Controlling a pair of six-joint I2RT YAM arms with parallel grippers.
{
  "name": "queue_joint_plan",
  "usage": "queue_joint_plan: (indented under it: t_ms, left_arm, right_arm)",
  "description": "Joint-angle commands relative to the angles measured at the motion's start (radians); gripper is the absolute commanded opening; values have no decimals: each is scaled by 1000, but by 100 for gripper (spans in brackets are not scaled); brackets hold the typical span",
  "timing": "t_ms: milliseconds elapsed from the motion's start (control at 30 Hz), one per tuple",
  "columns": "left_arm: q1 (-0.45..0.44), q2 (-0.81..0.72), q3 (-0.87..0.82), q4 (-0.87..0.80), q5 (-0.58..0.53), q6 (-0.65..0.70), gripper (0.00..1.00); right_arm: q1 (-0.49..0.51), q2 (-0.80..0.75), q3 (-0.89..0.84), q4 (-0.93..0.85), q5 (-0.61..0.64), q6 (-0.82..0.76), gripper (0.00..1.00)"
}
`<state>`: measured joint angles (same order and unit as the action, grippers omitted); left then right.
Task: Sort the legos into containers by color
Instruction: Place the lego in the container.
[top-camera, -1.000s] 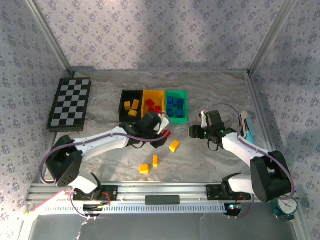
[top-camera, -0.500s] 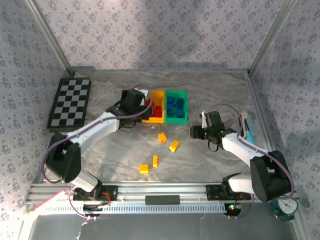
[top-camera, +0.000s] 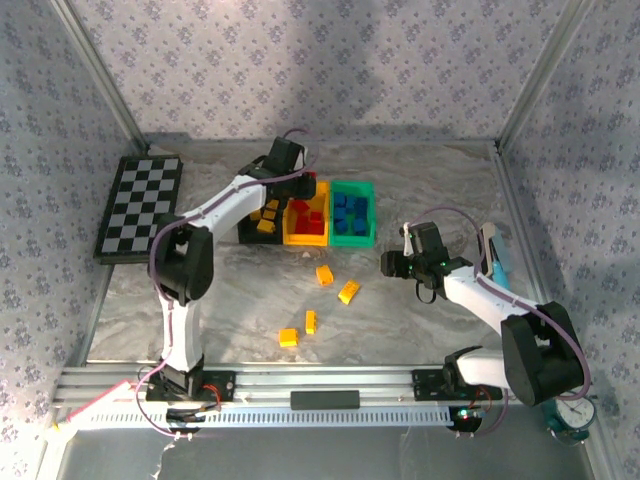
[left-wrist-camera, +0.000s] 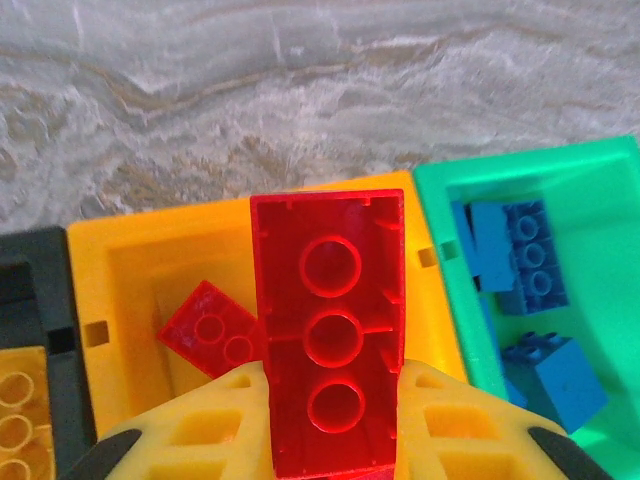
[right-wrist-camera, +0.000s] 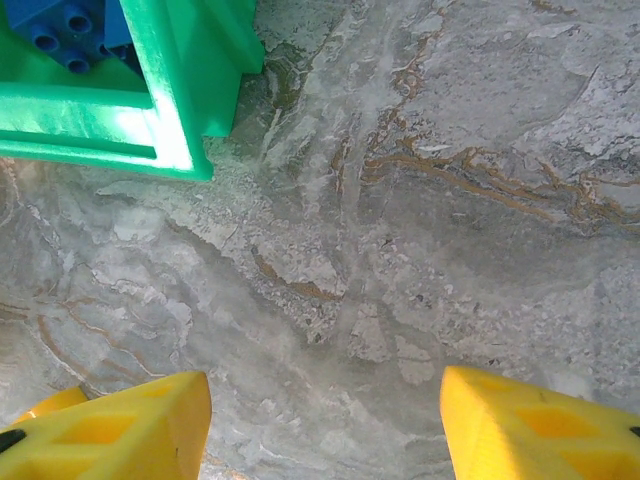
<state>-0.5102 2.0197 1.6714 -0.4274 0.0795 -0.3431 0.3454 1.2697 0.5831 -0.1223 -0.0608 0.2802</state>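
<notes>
Clamped in the left gripper (left-wrist-camera: 332, 375): a long red plastic lego brick (left-wrist-camera: 328, 320), hollow underside to the wrist camera, yellow fingers (left-wrist-camera: 240, 400) tight on both long sides. Held above the small yellow open-topped plastic bin (left-wrist-camera: 120, 265), another red brick (left-wrist-camera: 212, 328) lying tilted inside it. Just beside, on one side, the matching green plastic bin (left-wrist-camera: 440, 195) with blue bricks (left-wrist-camera: 520, 255); on the other, the black plastic bin (left-wrist-camera: 35, 285) with a yellow brick (left-wrist-camera: 20, 400).

Judged step: delivery of red to the yellow bin, at the point of release. Next move: part the jaws only once squarely over the opening, away from the shared walls, to avoid a bounce into a neighbour.

On the right gripper (right-wrist-camera: 325, 400), jaws apart and empty, low over the grey marbled tabletop (right-wrist-camera: 420, 250), near a corner of the green bin.

Left to sort: four loose yellow bricks (top-camera: 348, 292) on the table between the arms, near the bins, likely bound for the black bin. Nothing seen blocking them; black-and-white checkerboard board (top-camera: 140, 205) well apart at far left.
</notes>
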Motion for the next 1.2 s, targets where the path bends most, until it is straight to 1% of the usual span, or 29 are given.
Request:
queue_joint_plan:
  t_ms: [0,133,300,533,567,600,633,667,733,833,933,1067,1167]
  left_arm:
    - [1,23,17,-12,69,-22,25]
    - [1,32,-7,25,100,-37,27]
    - [3,59,4,19,103,-36,28]
    - [4,80,9,9,124,-46,34]
    - [3,78,3,13,125,-51,39]
    - [4,70,-5,21,131,-57,49]
    - [2,61,-17,31,139,-63,55]
    - [1,46,-36,48,145,-69,61]
    - [-2,10,-71,74,142,-71,67]
    - [-17,-80,-149,114,107,-73,67]
    - [-50,-187,-269,183,101,-70,68]
    - [-134,-288,-376,184,70,-1,68]
    - [-206,-340,-436,157,26,62,68]
  right_arm:
    - [7,-14,-7,9,25,6,64]
    - [9,3,0,13,15,5,64]
    - [18,12,5,19,8,4,64]
    - [26,19,10,17,10,-1,64]
    - [27,20,11,18,9,-3,64]
    - [29,21,11,19,6,-5,64]
    - [31,22,12,22,3,-6,64]
    - [33,21,11,24,-3,-7,64]
    - [39,20,10,33,-12,-12,64]
    - [59,20,11,34,-4,-18,64]
    - [81,21,18,19,31,-19,64]
    - [91,23,21,13,48,-16,64]
    - [92,22,20,13,47,-12,64]
